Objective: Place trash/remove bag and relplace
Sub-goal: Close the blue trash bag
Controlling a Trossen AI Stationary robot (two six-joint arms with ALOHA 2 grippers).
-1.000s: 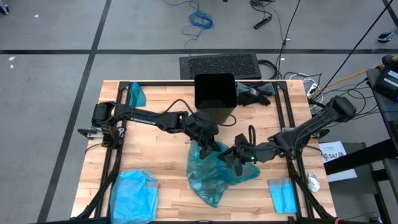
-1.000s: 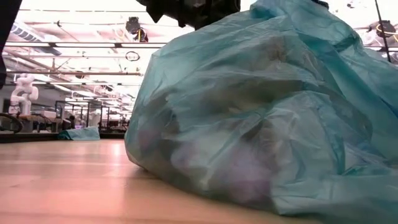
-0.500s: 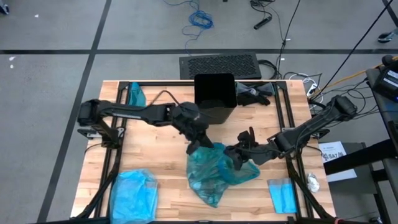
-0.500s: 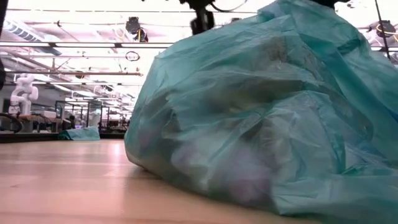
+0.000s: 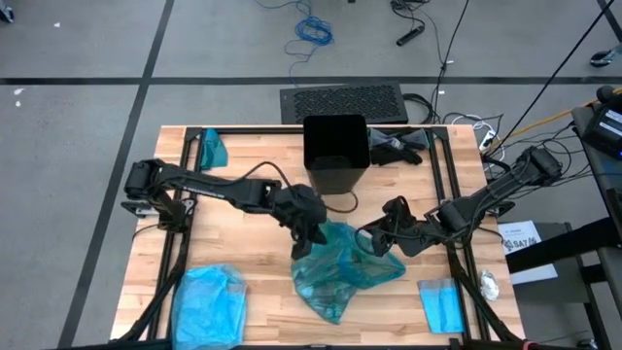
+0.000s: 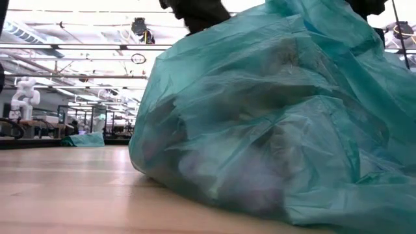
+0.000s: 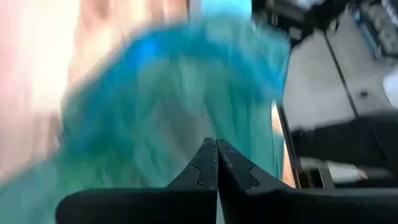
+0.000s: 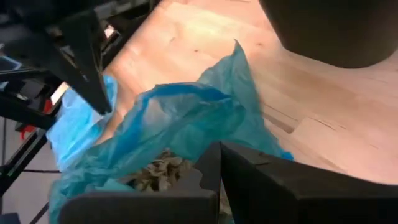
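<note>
Both my grippers are closed at the bag [image 5: 340, 267]: left gripper [image 5: 313, 233] holds nothing; whether right gripper [image 5: 374, 238] pinches plastic, I cannot tell.

I see the bag [image 5: 340, 272] as thin, translucent teal plastic, crinkled all over, with soft sheen along its folds. Through its skin I make out the trash [image 8: 158, 171]: rough, crumpled brownish paper scraps. The table [image 5: 243, 156] under it is pale wood in jointed strips, smooth with a satin finish. The bin [image 5: 335, 154] looks like matt black plastic. The sky-blue bags [image 5: 209, 301] at the near edge are paler, glossier film. My left gripper's fingers [image 7: 208, 171] are matt black, slightly grained plastic.
</note>
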